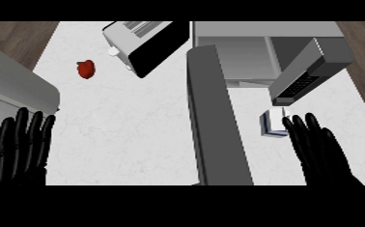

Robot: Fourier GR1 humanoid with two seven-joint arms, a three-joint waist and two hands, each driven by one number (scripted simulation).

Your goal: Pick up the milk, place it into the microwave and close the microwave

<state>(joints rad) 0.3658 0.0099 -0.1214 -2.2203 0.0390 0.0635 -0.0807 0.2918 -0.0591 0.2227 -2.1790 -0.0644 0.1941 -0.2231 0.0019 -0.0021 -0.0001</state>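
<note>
A small white and blue milk carton stands on the white counter at the right, just below the microwave. The microwave's door is swung open and reaches down the middle of the view. My right hand is open at the lower right, its fingertips close beside the carton's right side, holding nothing. At the lower left edge my left hand rests open with its fingers up.
A toaster sits at the back, left of the microwave. A red bell pepper lies on the counter further left. A grey rounded object shows at the far left. Wooden floor borders the counter's top corners.
</note>
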